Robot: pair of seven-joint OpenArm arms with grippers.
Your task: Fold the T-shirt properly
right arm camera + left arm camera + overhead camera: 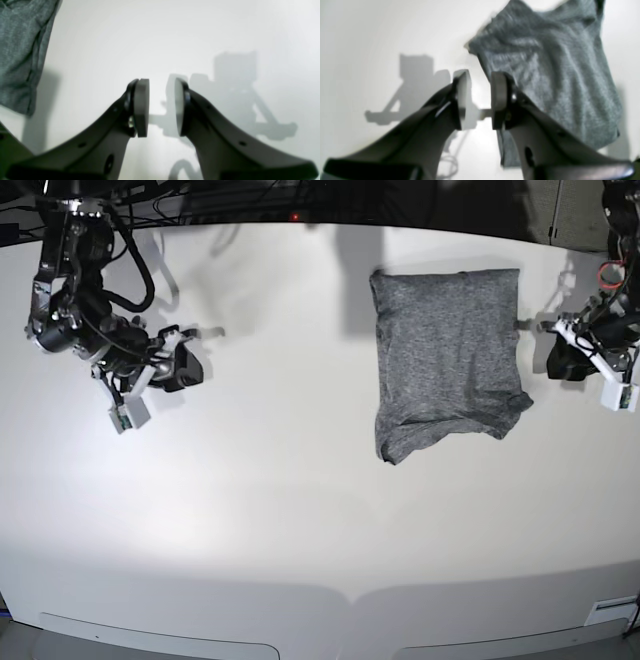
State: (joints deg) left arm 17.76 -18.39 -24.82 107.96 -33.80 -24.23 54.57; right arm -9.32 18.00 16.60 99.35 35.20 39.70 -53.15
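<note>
Mottled dark-grey knit T-shirt lies folded in rough rectangle on white table, toward far right part in base view. Left gripper just beside shirt edge, jaws apart, holding nothing. Right gripper well apart from shirt, jaws also apart, nothing between pads.

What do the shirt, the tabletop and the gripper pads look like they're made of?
T-shirt: soft knit, heathered dark grey, matte; it wrinkles and slumps at its edges. Table: a smooth, hard white surface with a slight sheen, showing glare and crisp shadows; laminate or painted, I can't tell. Left gripper and right gripper pads: flat matte grey rectangular strips, possibly rubber, on glossy dark plastic-looking fingers.
</note>
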